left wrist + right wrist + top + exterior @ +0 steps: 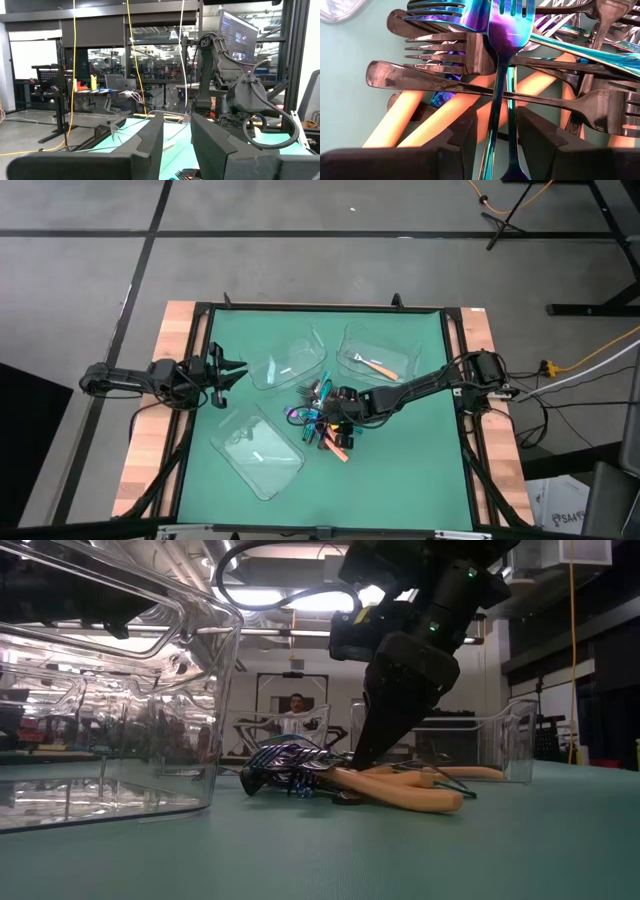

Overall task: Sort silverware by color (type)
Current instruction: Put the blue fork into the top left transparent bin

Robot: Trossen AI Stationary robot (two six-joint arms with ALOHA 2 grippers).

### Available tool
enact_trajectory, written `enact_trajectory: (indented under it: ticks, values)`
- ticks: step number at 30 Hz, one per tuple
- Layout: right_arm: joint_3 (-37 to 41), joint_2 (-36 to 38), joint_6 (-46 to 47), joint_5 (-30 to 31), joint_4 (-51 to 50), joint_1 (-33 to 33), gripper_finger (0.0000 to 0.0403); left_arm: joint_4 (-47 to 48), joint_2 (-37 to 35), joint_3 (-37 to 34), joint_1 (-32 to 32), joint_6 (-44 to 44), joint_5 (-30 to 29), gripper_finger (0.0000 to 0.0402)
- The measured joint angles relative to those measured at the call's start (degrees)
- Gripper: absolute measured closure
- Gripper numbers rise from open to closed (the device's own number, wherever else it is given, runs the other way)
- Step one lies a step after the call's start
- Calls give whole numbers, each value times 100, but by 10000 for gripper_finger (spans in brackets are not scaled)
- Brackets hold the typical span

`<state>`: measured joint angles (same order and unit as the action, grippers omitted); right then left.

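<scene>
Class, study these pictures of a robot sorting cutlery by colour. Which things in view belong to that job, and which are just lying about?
Part of the job:
- cutlery pile
- orange-handled fork, already in a tray
- iridescent fork between the right tool's fingers
- right tool, open over the pile
- three clear trays

Lying about:
- left tool, open, waiting at the mat's edge
- floor cables
- person in background

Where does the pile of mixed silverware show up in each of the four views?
High view: silverware pile mid-table, under the right gripper.
Low view: centre, on the mat below the right arm.
Left wrist view: only some tines at the lower edge.
Right wrist view: fills the picture.
Shared landmark: the green mat.
</scene>
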<state>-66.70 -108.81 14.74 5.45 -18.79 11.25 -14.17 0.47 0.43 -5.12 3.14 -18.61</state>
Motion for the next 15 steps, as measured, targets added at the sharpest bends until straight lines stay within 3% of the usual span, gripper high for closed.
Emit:
enact_trajectory:
  ticks: [15]
  values:
    - [2,0,0,2,-4,0,376,0,0,0,1,0,-2,309]
